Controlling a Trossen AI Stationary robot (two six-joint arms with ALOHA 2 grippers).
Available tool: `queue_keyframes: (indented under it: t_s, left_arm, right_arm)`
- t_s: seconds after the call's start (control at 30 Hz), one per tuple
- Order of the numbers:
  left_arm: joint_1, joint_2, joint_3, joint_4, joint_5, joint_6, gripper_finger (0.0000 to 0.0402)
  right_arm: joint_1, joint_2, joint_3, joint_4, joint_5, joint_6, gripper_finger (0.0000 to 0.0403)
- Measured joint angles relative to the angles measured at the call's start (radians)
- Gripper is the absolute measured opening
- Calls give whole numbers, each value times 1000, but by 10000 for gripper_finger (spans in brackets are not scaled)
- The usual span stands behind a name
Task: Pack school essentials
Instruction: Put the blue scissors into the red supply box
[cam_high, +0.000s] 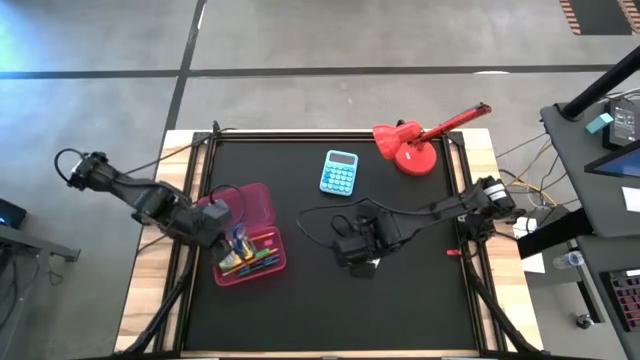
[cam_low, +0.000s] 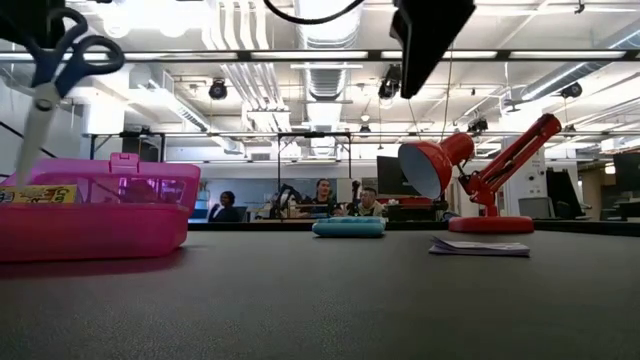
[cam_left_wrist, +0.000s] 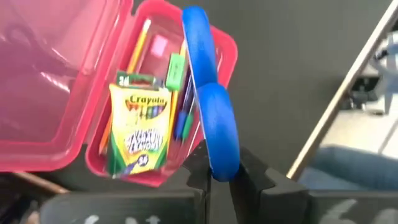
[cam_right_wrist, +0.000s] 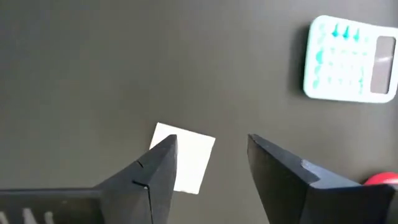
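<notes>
My left gripper (cam_left_wrist: 217, 175) hangs over the open pink box (cam_high: 252, 245), shut on the blue-handled scissors (cam_low: 50, 85), whose blade points down toward the box. The yellow-green crayon box (cam_left_wrist: 140, 127), pencils and markers (cam_left_wrist: 180, 93) lie inside the box. My right gripper (cam_right_wrist: 211, 162) hovers open above the small white square (cam_right_wrist: 188, 152), which lies flat on the black mat. In the low view the square (cam_low: 480, 247) lies clear below this gripper (cam_low: 425, 45). My left gripper pinches the scissors by a blue handle loop (cam_left_wrist: 222, 158) between its two fingers, coming from above. The scissors are lifted clear and hang with the handles up and the blade (cam_low: 35, 135) pointing down, its tip near the pink box's rim.
The light-blue calculator (cam_high: 340, 172) lies on the mat toward the far edge. The red desk lamp (cam_high: 415, 145) stands at the far right corner. The box's lid (cam_high: 240, 205) lies open on its far side. A black cable (cam_high: 320, 215) loops across the mat.
</notes>
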Motion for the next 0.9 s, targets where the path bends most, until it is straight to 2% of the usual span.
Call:
queue_keyframes:
  t_s: [0.23,0.5,0.63,0.73,0.9]
  left_arm:
    - [161,77,21,-81,226,221,13]
    - [282,272,93,-147,285,543,21]
    - [295,390,148,-242,364,697,24]
    - [295,469,194,-306,367,786,25]
    - [295,572,212,-286,368,866,27]
  right_arm:
    - [34,-26,-43,6,-1,84,170]
    - [46,-26,-49,14,-1,160,168]
    - [50,-26,-49,14,-1,182,165]
    - [51,-26,-49,14,-1,195,164]
    - [52,-26,-50,14,2,215,164]
